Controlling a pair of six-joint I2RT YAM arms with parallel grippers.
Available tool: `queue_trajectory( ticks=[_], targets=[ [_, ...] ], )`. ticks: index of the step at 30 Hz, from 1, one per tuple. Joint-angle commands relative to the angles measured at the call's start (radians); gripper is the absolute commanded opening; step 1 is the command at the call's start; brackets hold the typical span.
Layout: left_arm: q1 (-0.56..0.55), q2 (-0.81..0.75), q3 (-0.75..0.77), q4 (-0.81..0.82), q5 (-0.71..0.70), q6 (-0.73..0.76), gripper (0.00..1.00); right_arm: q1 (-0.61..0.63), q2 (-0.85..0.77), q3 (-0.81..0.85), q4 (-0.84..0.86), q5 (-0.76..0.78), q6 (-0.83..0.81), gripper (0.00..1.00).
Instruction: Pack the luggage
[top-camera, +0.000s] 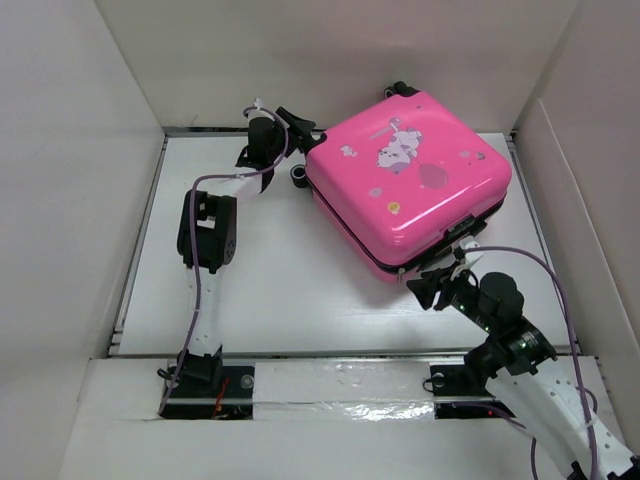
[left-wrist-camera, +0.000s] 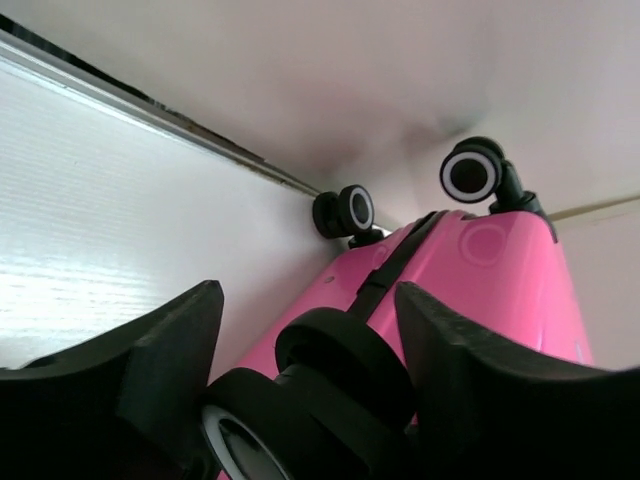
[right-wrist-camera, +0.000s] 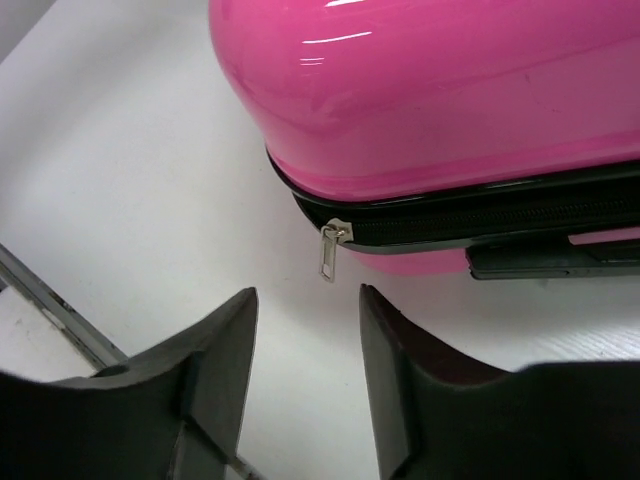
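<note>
The pink luggage (top-camera: 420, 180) lies flat and closed at the back right of the table, stickers up. My left gripper (top-camera: 306, 136) is at its back-left corner. In the left wrist view my left gripper (left-wrist-camera: 305, 300) has its jaws against both sides of a black wheel (left-wrist-camera: 345, 370) of the luggage (left-wrist-camera: 500, 280). My right gripper (top-camera: 428, 287) is open at the near corner. In the right wrist view my right gripper (right-wrist-camera: 308, 295) sits just short of the silver zipper pull (right-wrist-camera: 330, 252), which hangs from the black zip of the luggage (right-wrist-camera: 440, 90).
White walls enclose the table on the left, back and right (top-camera: 80, 150). Another wheel (top-camera: 298, 175) shows below my left gripper, and more wheels (left-wrist-camera: 472, 172) at the far end. A bare white tabletop (top-camera: 260, 280) lies in front of the luggage.
</note>
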Motion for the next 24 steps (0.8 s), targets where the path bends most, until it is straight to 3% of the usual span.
queue_trajectory(
  ticks=[1,2,3,5,7,10,11,15,19,23,24],
  targets=[
    [-0.015,0.025,0.03,0.084,0.042,-0.019,0.57,0.005,0.007,0.055,0.051,0.079,0.0,0.57],
    [-0.015,0.025,0.013,0.118,0.047,-0.027,0.32,0.005,0.013,0.061,0.046,0.101,0.001,0.61],
    [-0.015,0.022,0.0,0.143,0.053,-0.036,0.22,0.005,0.024,0.073,0.04,0.144,0.001,0.68],
    [-0.015,0.006,-0.055,0.23,0.073,-0.059,0.0,0.005,0.033,0.088,0.032,0.185,0.001,0.71],
    [-0.006,-0.04,-0.114,0.299,0.084,-0.089,0.0,0.005,0.036,0.11,0.022,0.254,0.001,0.74],
    [0.013,-0.177,-0.344,0.478,0.058,-0.1,0.0,0.005,0.027,0.136,-0.008,0.331,0.004,0.75],
    [0.013,-0.216,-0.488,0.556,0.043,-0.094,0.0,0.005,0.012,0.134,-0.014,0.353,0.011,0.76],
    [0.013,-0.377,-0.767,0.676,-0.027,-0.033,0.0,0.005,-0.017,0.122,-0.003,0.445,0.034,0.85],
    [0.013,-0.532,-1.029,0.804,-0.092,-0.034,0.0,-0.004,0.044,0.137,0.026,0.485,0.003,0.86],
    [0.031,-0.692,-1.22,0.796,-0.166,0.001,0.0,-0.004,0.139,0.139,0.101,0.408,-0.054,0.72],
    [0.043,-0.728,-1.235,0.78,-0.177,0.006,0.0,-0.004,0.16,0.135,0.156,0.373,-0.071,0.63]
  ],
)
